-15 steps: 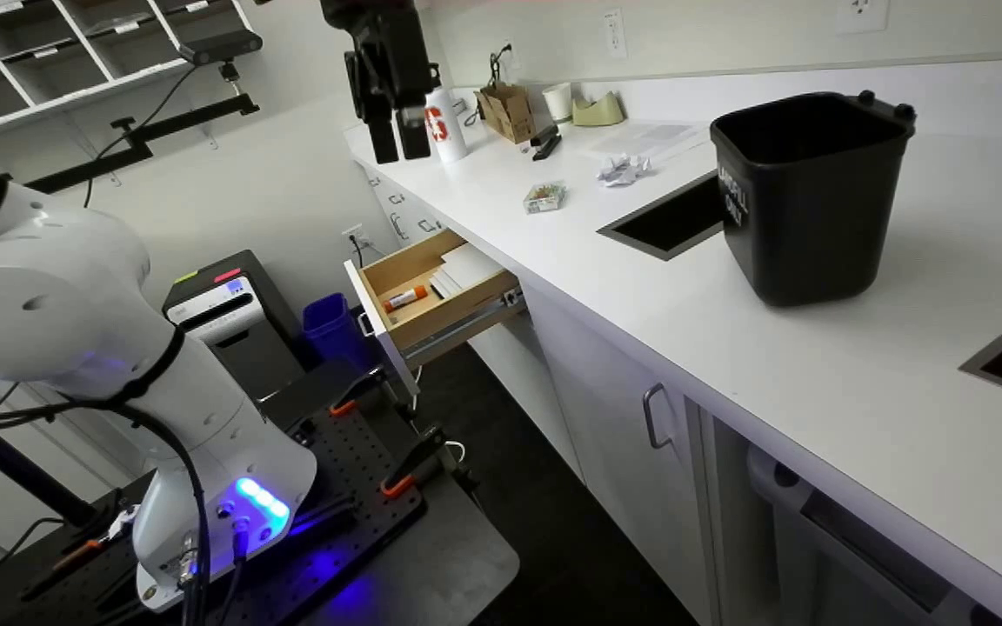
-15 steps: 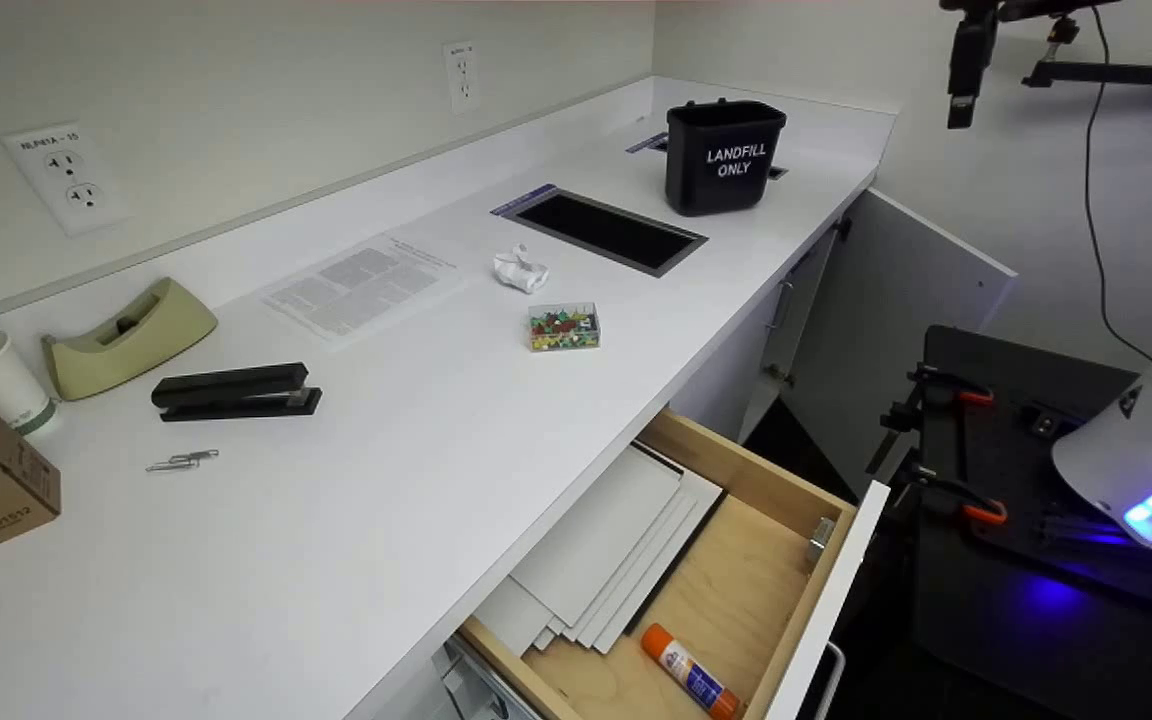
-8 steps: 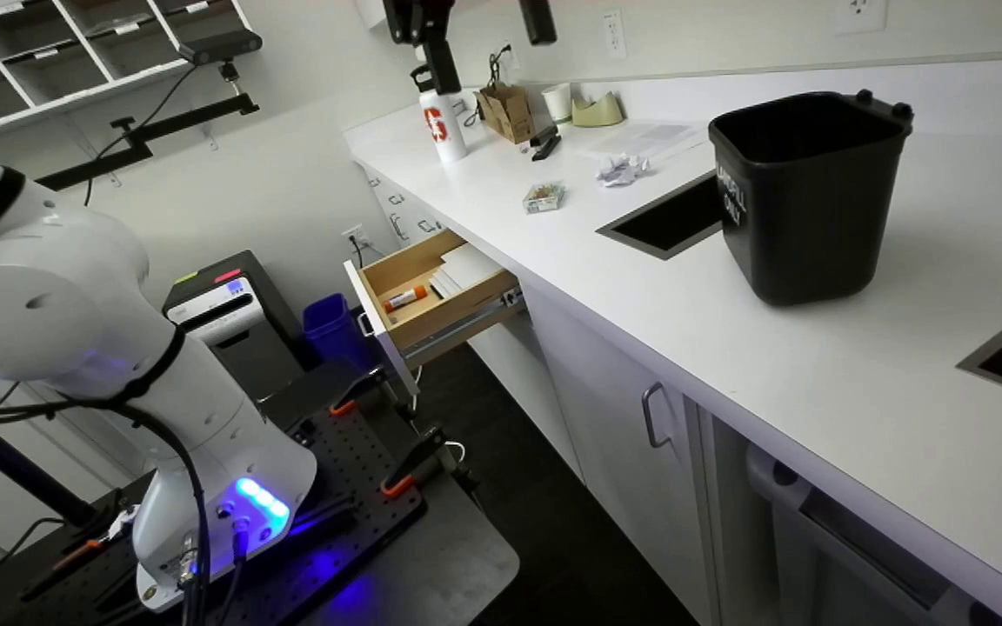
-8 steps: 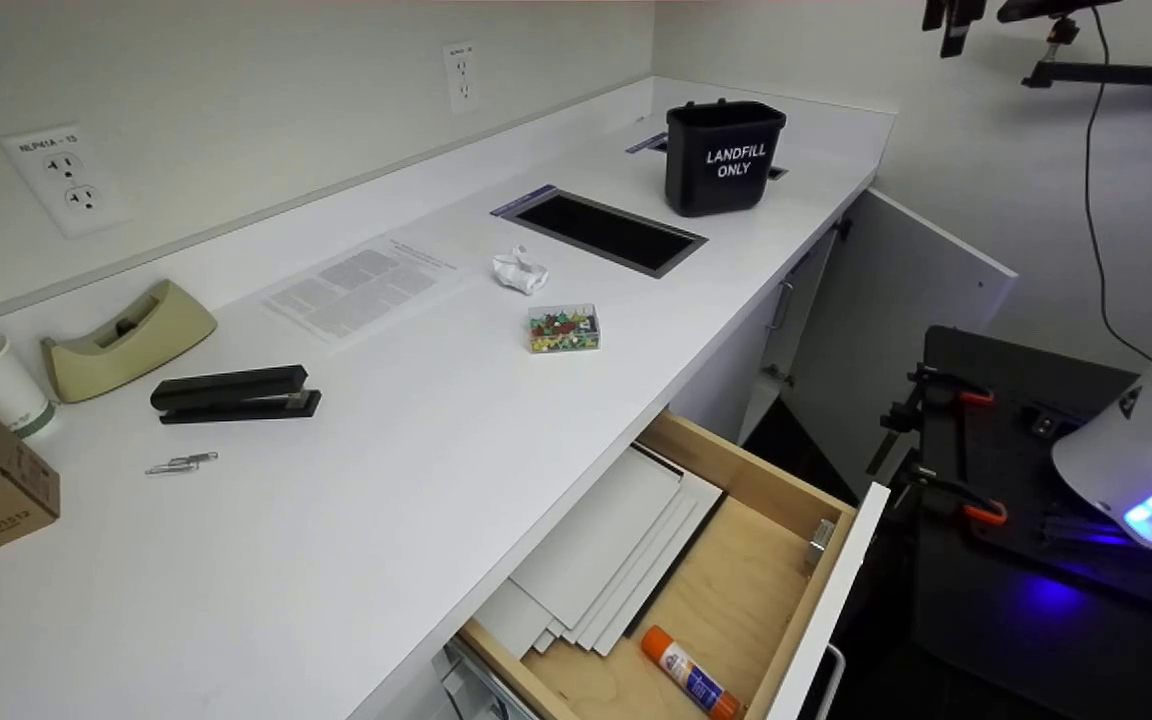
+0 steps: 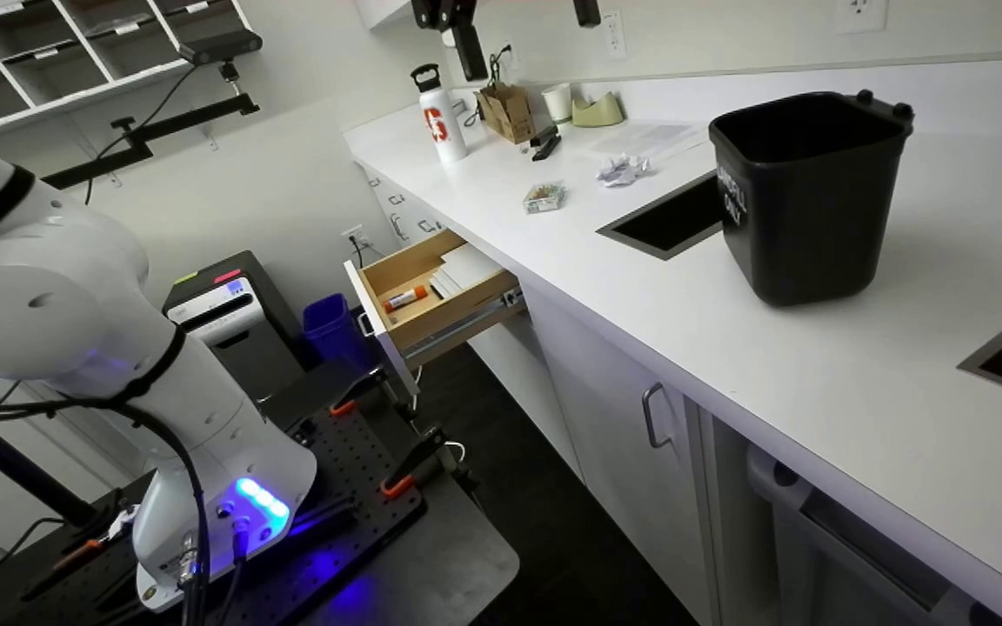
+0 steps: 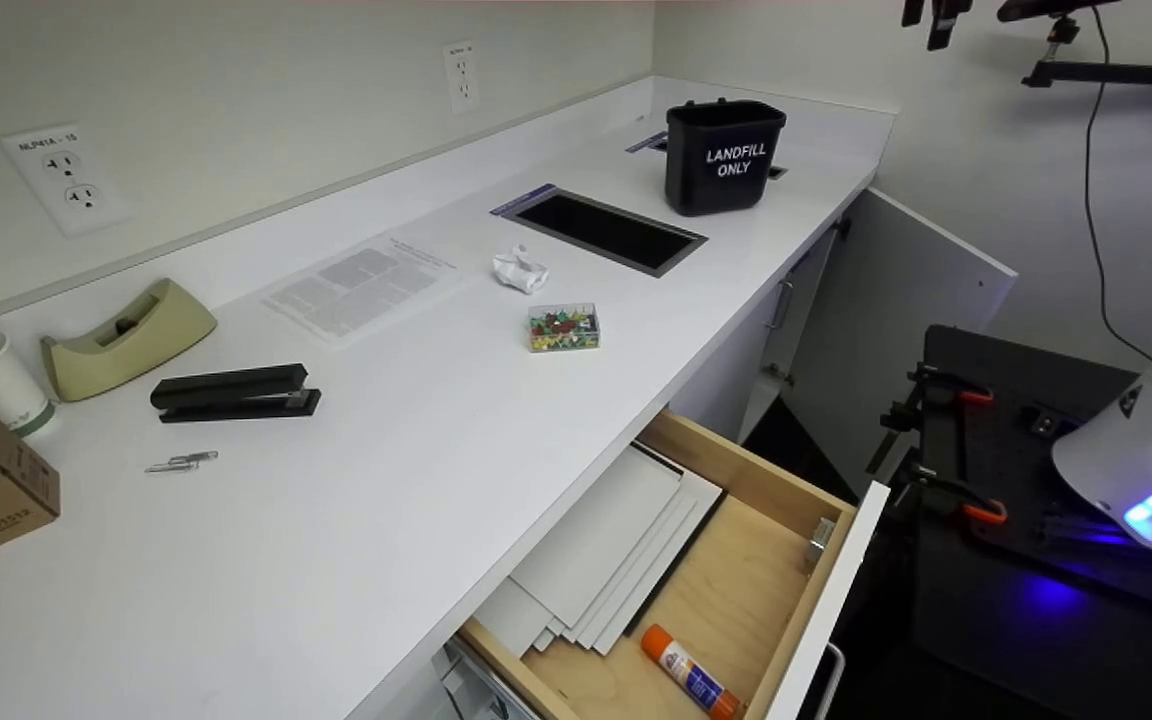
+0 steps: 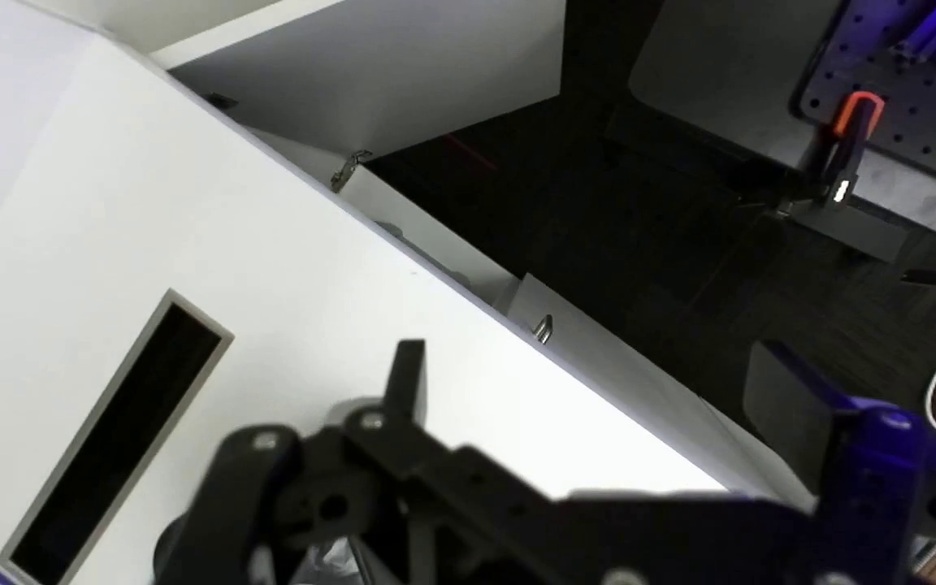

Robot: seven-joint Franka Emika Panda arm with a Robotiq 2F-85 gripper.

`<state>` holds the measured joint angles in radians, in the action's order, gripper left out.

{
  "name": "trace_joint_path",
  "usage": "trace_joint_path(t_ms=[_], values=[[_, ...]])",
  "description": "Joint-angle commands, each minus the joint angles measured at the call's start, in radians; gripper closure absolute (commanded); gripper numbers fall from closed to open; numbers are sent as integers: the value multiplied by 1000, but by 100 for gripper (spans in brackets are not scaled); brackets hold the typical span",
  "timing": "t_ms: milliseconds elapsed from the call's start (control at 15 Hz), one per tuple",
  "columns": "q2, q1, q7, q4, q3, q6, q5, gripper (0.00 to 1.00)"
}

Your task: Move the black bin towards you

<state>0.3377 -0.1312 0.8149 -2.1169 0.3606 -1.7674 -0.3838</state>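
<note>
The black bin stands upright on the white counter in both exterior views [image 5: 801, 217] [image 6: 721, 180], with "LANDFILL ONLY" on its side. In the wrist view, a dark rounded edge shows at the lower left behind the gripper; I cannot tell for sure whether it is the bin. My gripper is open and empty, raised high above the counter, at the top of both exterior views [image 5: 531, 39] [image 6: 925, 28]. It is apart from the bin. In the wrist view its fingers [image 7: 590, 361] are wide apart, with the counter's front edge running between them.
Dark rectangular recesses [image 6: 606, 232] [image 7: 119, 439] lie on both sides of the bin. A crumpled paper [image 5: 623, 170], a pin box [image 6: 564, 328] and a stapler [image 6: 236, 393] are on the counter. A drawer [image 6: 746, 560] stands open. A cabinet door [image 6: 906, 310] hangs open below the bin.
My gripper has moved up and, in an exterior view, to the right. Its fingers were wide apart a second ago and still are. The bin has not moved.
</note>
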Motion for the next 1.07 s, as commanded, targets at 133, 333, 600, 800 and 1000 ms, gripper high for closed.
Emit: trace_joint_path(t_ms=[133, 333, 600, 800, 1000], values=[[-141, -1, 260, 56, 0, -192, 16, 0], [-233, -5, 430, 94, 1, -303, 118, 0], [-349, -32, 598, 177, -24, -308, 284, 0], [-454, -58, 623, 269, -48, -284, 343, 0], [-555, -85, 607, 353, -82, -271, 358, 0]])
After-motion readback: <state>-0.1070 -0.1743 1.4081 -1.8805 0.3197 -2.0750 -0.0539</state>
